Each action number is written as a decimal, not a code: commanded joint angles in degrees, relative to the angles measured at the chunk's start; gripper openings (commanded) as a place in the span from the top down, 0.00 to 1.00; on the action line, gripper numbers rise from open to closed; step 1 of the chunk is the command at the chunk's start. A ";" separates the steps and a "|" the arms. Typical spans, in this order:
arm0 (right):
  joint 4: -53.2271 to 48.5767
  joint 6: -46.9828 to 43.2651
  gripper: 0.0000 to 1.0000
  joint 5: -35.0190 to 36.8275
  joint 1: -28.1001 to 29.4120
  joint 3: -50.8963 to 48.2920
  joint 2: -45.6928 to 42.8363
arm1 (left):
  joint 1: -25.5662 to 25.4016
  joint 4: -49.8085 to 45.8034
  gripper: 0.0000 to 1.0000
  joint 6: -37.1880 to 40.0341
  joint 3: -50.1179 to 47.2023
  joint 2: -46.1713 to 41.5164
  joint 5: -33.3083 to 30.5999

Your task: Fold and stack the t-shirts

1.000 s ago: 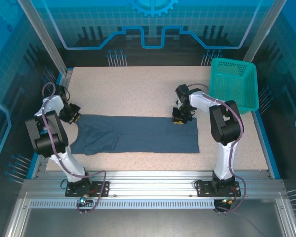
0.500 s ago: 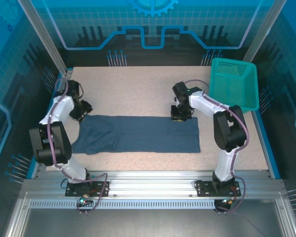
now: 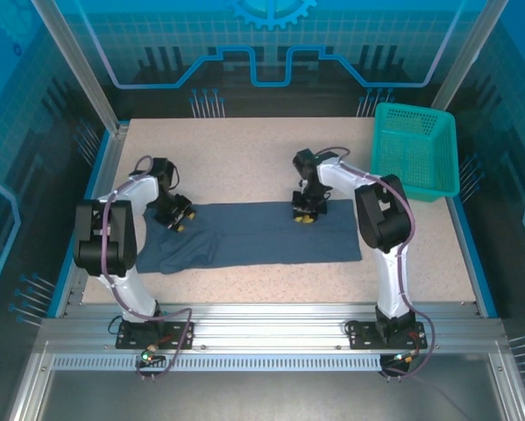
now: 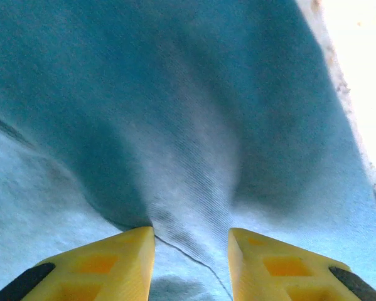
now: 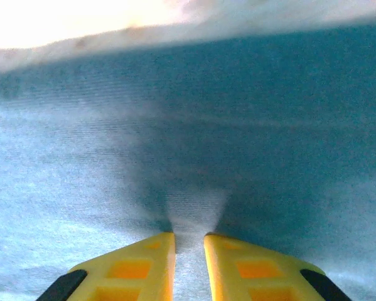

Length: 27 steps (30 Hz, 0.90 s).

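One dark slate-blue t-shirt (image 3: pixel 262 239) lies flat as a long strip across the middle of the table. My left gripper (image 3: pixel 176 216) is down on its upper left part. In the left wrist view a thin line in the cloth (image 4: pixel 194 188) runs through the gap of the left gripper (image 4: pixel 191 237), with nothing held between the yellow fingers (image 4: pixel 112 263). My right gripper (image 3: pixel 305 210) is down on the shirt's far edge, right of centre. In the right wrist view the right gripper (image 5: pixel 189 238) is nearly closed, with a small gap between its fingers and nothing pinched.
A teal mesh basket (image 3: pixel 415 149) stands at the back right corner, apart from the shirt. Bare speckled tabletop (image 3: pixel 244 158) lies beyond the shirt, with a narrower strip in front. Metal frame posts and blue panels ring the table.
The left gripper has swung right from the shirt's left end onto its upper left part, and its jaws stand wider. The right gripper slid a little left along the far edge.
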 commanded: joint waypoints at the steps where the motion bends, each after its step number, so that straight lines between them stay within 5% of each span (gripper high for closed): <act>1: -6.22 -0.80 0.77 2.27 -5.61 2.79 3.92 | -1.78 1.63 0.62 -3.17 2.44 2.21 4.29; 8: -10.00 -3.85 0.76 2.48 -10.08 11.39 8.63 | -4.90 2.76 0.60 -2.90 8.77 7.51 4.92; 16: -3.45 -6.78 0.67 2.39 -7.24 9.11 1.94 | -7.30 -5.76 0.52 2.28 9.34 -3.43 -9.80; 20: 0.22 -8.78 0.65 4.28 -4.49 6.18 -3.94 | -7.21 -6.42 0.54 2.76 0.15 -11.47 -7.62; 27: 6.83 -9.51 0.63 -7.09 -3.40 -0.57 -6.28 | -7.03 4.29 0.53 4.85 -11.93 -15.18 -0.16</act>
